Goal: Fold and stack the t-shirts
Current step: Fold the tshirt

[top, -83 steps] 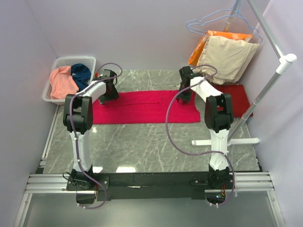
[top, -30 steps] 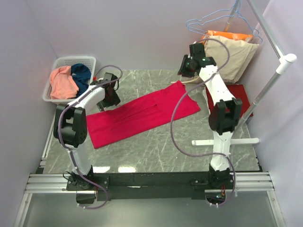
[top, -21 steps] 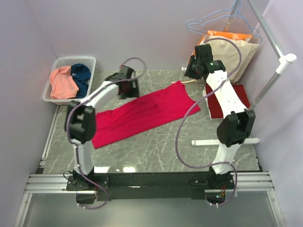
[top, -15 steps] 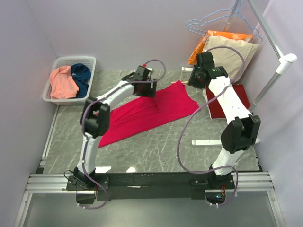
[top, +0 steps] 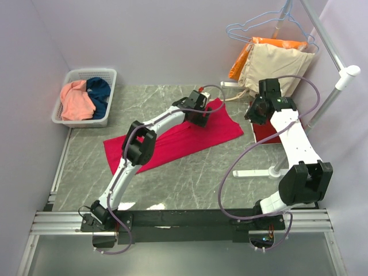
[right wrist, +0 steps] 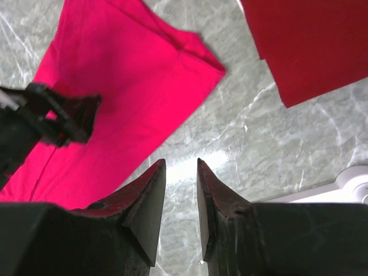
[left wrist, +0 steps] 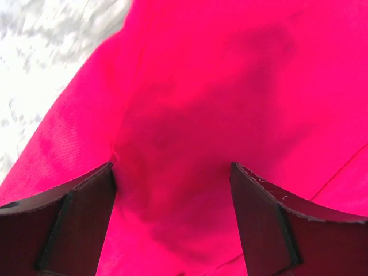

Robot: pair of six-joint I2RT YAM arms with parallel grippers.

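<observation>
Crimson t-shirt (top: 190,138) — folded into a long strip, flat on the surface (top: 190,178), running 8 to 2 o'clock. Left jaws wide apart over its 2 o'clock end, cloth beneath them, nothing gripped. Right jaws a narrow gap apart, empty, above the bare surface between the strip and the darker red t-shirt (right wrist: 322,46) at 3 o'clock. Handling, judged: light, limp, likely to sag — pinch all layers at an end corner.
</observation>
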